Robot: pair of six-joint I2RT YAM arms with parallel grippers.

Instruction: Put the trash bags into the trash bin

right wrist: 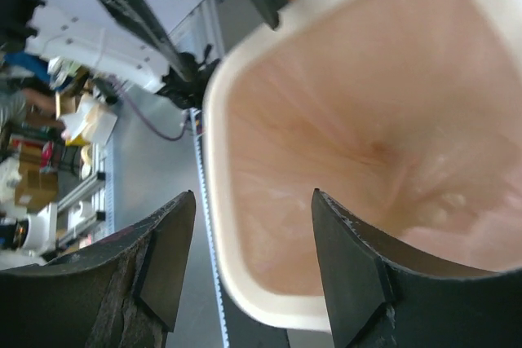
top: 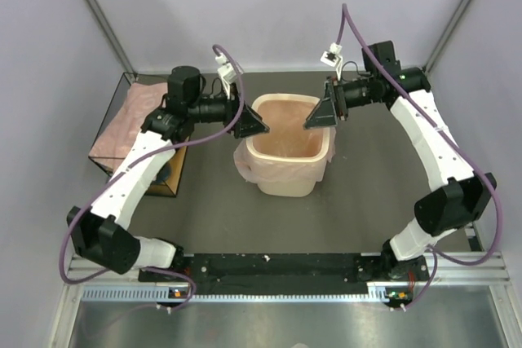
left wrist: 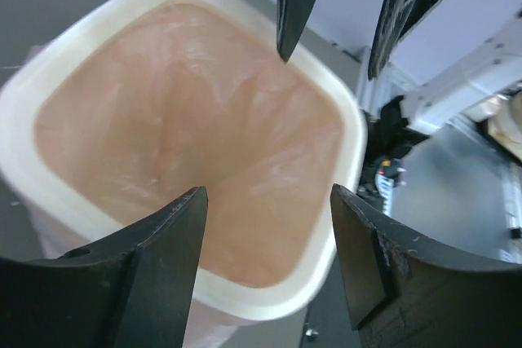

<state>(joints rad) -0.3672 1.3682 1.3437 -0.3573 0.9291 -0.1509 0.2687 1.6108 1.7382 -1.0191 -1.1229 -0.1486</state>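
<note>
Pale lilac walls close in a dark grey table [top: 367, 209], with both arm bases bolted along its near edge. At the middle of the table stands the cream bin [top: 287, 181], upright with its mouth facing up. A pink bag [top: 285, 138] lies inside it, the thin crinkled film covering the inner walls and the floor. Some of the same film hangs over the rim around the outside of the bin's upper part, well above the table.

The left gripper [top: 254, 124] hangs over the left side of the bin's rim, pointing toward the middle. Its jaws stand apart, and its wrist view shows only the rim and the lined inside in the gap. The right gripper [top: 318, 116] hangs over the right side of the rim, facing the left one across the mouth. Its jaws are also apart, with nothing between them. Neither gripper touches the film or the bin.

At the far left of the table sits a dark-framed box [top: 174, 178] with orange-brown sides. A flat layer of pink film [top: 129, 113] lies spread on top of it, partly hidden by the left arm.
</note>
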